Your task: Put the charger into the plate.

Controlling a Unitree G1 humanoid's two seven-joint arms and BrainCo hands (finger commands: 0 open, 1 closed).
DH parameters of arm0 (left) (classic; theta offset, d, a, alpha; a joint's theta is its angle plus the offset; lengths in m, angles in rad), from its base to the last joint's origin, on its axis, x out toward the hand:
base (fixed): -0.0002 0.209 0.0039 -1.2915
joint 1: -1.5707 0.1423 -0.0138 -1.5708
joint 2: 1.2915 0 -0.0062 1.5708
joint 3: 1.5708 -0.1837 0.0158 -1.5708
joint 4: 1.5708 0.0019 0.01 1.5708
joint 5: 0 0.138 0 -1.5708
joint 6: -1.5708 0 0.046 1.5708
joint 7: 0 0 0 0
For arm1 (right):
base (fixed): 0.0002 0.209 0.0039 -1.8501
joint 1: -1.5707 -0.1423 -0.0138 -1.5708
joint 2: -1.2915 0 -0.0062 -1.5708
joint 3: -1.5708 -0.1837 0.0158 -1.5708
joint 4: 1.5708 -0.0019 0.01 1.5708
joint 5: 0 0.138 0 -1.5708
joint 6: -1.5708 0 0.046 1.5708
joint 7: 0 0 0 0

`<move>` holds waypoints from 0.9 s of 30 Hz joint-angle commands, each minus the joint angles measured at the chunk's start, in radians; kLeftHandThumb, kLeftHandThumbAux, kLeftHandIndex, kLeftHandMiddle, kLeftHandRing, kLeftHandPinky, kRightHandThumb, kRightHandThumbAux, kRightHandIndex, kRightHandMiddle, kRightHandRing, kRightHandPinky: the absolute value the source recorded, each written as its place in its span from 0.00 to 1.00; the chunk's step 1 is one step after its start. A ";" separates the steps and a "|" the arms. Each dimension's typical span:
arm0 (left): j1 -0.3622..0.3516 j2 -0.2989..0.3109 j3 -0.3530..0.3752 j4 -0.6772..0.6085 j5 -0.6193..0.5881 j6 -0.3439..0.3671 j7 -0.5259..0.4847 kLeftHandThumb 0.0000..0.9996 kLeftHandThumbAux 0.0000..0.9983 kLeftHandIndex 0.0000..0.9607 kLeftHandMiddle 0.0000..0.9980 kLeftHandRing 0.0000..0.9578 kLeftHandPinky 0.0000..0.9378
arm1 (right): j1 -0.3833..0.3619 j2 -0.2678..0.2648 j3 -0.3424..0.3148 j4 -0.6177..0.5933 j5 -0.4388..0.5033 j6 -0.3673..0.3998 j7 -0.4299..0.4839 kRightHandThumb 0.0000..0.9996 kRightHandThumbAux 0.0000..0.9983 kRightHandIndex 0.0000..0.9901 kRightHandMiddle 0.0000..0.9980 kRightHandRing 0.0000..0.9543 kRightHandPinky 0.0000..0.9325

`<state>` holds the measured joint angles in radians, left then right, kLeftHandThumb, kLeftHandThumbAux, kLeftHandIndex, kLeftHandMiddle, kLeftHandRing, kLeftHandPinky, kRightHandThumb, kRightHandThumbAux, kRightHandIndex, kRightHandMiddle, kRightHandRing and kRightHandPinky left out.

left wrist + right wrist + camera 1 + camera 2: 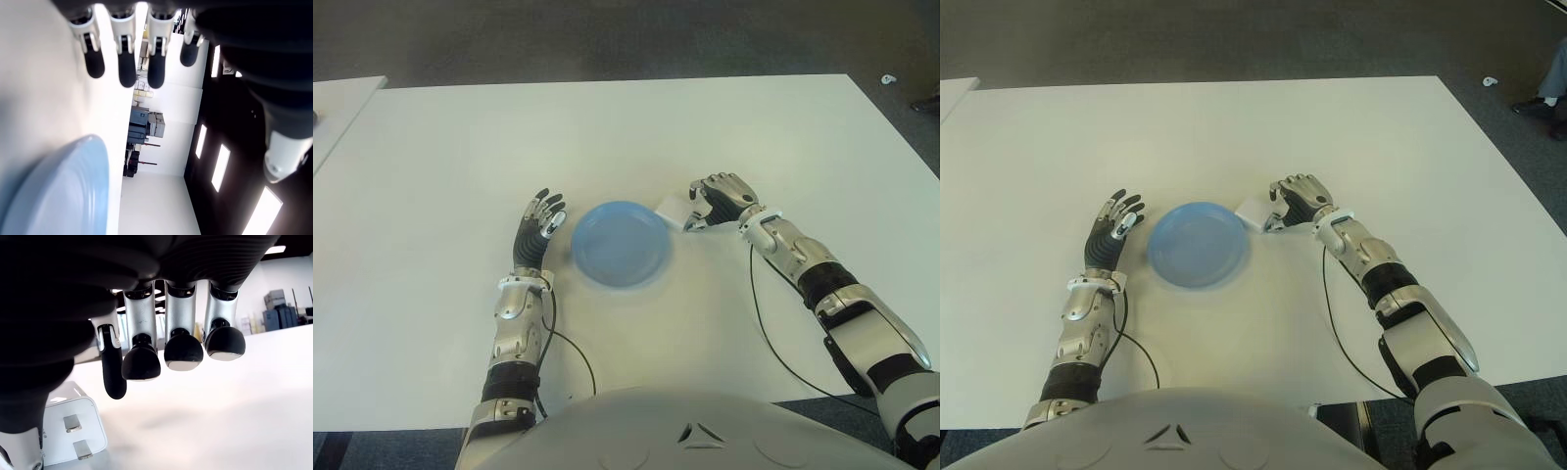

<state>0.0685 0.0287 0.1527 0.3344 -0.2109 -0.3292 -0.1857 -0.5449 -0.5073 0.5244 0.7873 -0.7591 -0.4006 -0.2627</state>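
The white charger [674, 211] lies on the white desk [607, 127] just beside the blue plate [621, 244], at its far right rim — not in it. The right robot hand [717, 201] sits just right of the charger with its fingers curled downward beside it, and the wrist view shows the charger's prongs facing the hand with no finger closed on it. The left robot hand [536, 230] shows just left of the plate, fingers straight and holding nothing.
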 commanded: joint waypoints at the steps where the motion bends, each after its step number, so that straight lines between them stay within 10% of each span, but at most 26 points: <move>1: 0.013 0.004 0.004 0.026 -0.009 0.001 -0.021 0.00 0.56 0.12 0.20 0.20 0.20 | 0.028 0.006 -0.003 0.012 0.001 0.017 0.024 0.74 0.71 0.44 0.88 0.91 0.93; 27: 0.002 0.005 0.015 0.047 -0.029 -0.008 -0.044 0.00 0.54 0.13 0.21 0.21 0.20 | 0.009 -0.005 0.007 0.027 -0.006 -0.006 0.047 0.75 0.71 0.44 0.86 0.90 0.91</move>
<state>0.0611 0.0298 0.1619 0.3570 -0.2279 -0.3471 -0.2161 -0.5481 -0.5081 0.5222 0.7973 -0.7506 -0.4096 -0.2372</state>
